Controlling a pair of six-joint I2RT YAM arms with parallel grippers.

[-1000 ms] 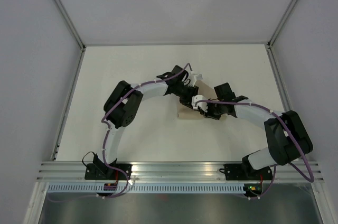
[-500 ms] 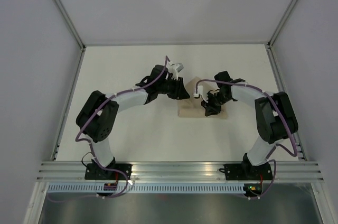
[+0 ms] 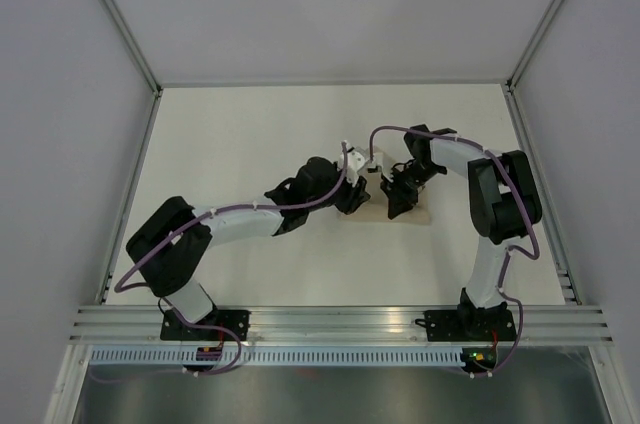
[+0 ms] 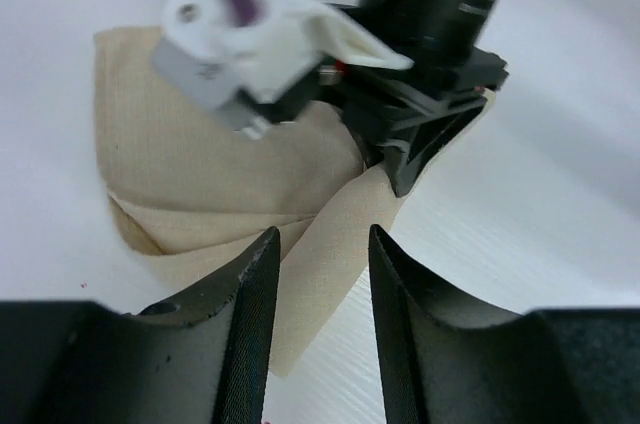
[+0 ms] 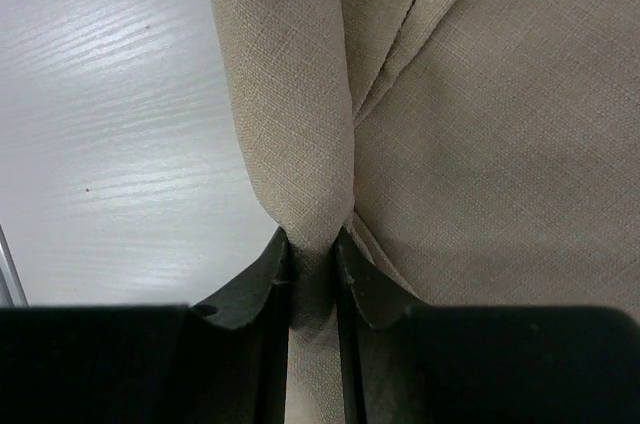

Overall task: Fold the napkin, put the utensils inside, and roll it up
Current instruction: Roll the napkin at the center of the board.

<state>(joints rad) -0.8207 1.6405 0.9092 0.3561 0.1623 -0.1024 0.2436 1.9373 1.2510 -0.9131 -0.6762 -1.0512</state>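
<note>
The beige napkin point(image 3: 417, 211) lies bunched and partly rolled at mid-table, mostly covered by both grippers. My right gripper point(image 3: 394, 199) is shut on a rolled fold of the napkin point(image 5: 300, 94), pinched between its fingertips point(image 5: 283, 244). My left gripper point(image 3: 355, 198) stands open just left of it. A loose strip of napkin point(image 4: 325, 264) lies on the table under the gap between its fingers point(image 4: 255, 284), untouched. The right gripper point(image 4: 420, 119) shows in the left wrist view, right behind that strip. The utensils are out of view.
The white table point(image 3: 250, 134) is walled on three sides by grey panels point(image 3: 60, 144). An aluminium rail point(image 3: 340, 319) with both arm bases runs along the near edge. The right arm's elbow point(image 3: 505, 194) hangs over the right side.
The left arm has stretched out across the table and its gripper has risen above the napkin's left edge, jaws opening wider. The right gripper stays shut on the fold.
</note>
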